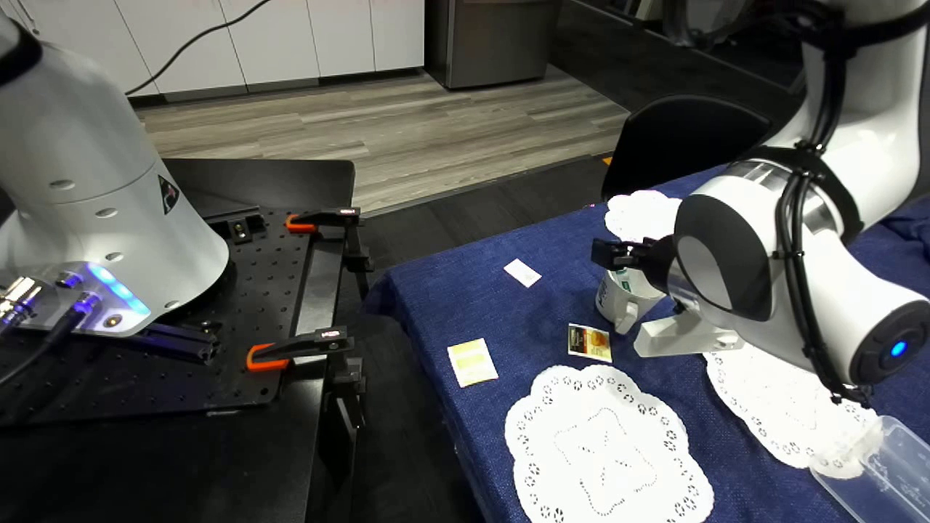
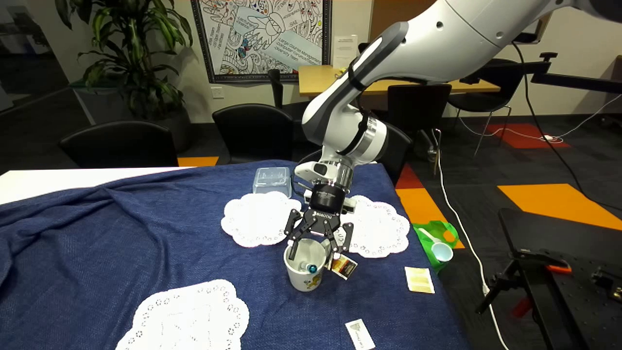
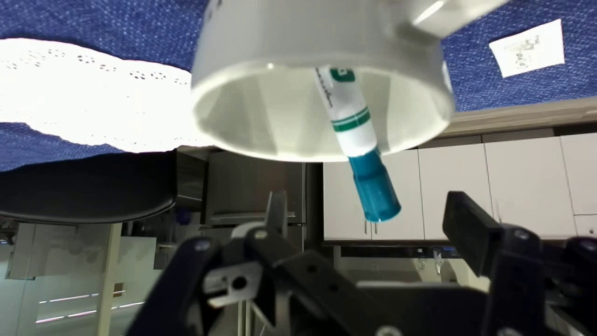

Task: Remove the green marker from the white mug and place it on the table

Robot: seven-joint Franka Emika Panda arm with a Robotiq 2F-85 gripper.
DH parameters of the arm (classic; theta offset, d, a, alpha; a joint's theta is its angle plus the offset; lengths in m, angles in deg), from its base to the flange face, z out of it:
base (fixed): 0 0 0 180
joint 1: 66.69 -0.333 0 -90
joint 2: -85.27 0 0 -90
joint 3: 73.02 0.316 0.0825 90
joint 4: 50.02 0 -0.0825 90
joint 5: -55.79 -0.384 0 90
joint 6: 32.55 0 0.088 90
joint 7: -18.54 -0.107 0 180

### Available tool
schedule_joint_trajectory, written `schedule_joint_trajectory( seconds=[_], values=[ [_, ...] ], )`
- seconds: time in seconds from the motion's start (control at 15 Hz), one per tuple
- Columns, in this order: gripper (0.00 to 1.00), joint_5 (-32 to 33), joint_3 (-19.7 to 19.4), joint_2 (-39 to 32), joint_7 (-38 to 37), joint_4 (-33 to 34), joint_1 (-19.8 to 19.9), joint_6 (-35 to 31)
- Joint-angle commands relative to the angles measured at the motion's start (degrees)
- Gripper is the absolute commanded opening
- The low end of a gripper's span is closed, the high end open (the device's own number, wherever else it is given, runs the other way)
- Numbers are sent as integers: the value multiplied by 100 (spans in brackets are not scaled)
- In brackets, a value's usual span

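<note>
Blue-covered table (image 2: pixel 384 296) is stretching out to 9 o'clock from the white mug (image 2: pixel 299 277) in an exterior view; same clock for the rest. White arm (image 2: pixel 437 46) is hanging over the table from 1 o'clock. Three lace doilies (image 2: pixel 260 218) are lying flat at 11, 2 and 8 o'clock. Gripper (image 2: pixel 314 250) is hovering at the mug's mouth, 1 o'clock side, fingers (image 3: pixel 468 228) standing well apart. Mug is standing upright on the table. Yellow packet (image 2: pixel 419 280) is lying farther out at 3 o'clock, amber-and-black packet (image 2: pixel 344 266) just beside the mug at 3, white packet (image 2: pixel 360 334) at 5. Green marker (image 3: pixel 359 142) is leaning inside the mug, teal cap (image 3: pixel 375 186) showing past the rim toward 5 o'clock in the wrist view, gaps showing between it and both fingers.
</note>
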Motion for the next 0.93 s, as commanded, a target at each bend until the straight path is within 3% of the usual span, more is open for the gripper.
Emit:
schedule_joint_trajectory(
  seconds=[0.0, 0.27, 0.6, 0.87],
  values=[
    [72, 76, 111, -193, 87, 222, 108, 95],
    [36, 78, 127, -267, 51, 295, 106, 85],
    [1, 67, 123, -212, 52, 304, 111, 47],
    [5, 18, 119, 2, 141, 83, 149, 2]
  ],
)
